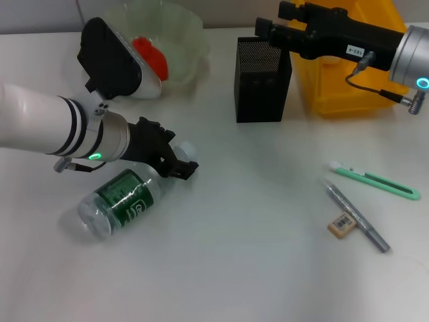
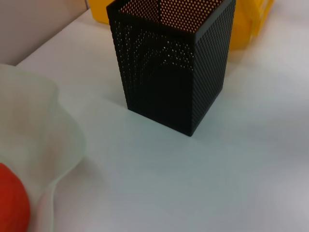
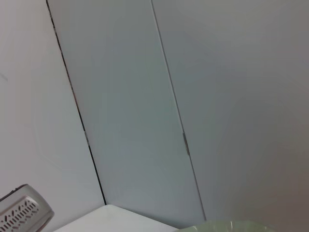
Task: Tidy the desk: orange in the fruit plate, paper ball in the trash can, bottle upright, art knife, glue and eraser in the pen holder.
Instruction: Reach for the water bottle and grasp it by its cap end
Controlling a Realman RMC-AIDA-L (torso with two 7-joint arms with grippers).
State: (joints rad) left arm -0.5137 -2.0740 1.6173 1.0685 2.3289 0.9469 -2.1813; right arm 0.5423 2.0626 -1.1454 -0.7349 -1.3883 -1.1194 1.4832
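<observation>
A clear bottle (image 1: pixel 120 200) with a green label lies on its side at the front left of the white desk. My left gripper (image 1: pixel 173 161) is at its cap end (image 1: pixel 188 150). The orange (image 1: pixel 151 56) sits in the pale green fruit plate (image 1: pixel 179 28), and it also shows in the left wrist view (image 2: pixel 12 203). The black mesh pen holder (image 1: pixel 263 80) stands at the back middle, also in the left wrist view (image 2: pixel 169 72). My right gripper (image 1: pixel 265 29) hovers above it. The green art knife (image 1: pixel 375 181), grey glue pen (image 1: pixel 357 218) and eraser (image 1: pixel 341 225) lie at the right. A paper ball partly shows in the yellow trash can.
The yellow trash can (image 1: pixel 348 80) stands behind and right of the pen holder, partly under my right arm; it also shows in the left wrist view (image 2: pixel 241 29). The fruit plate's rim (image 2: pixel 58 121) lies left of the pen holder. The right wrist view shows mostly wall.
</observation>
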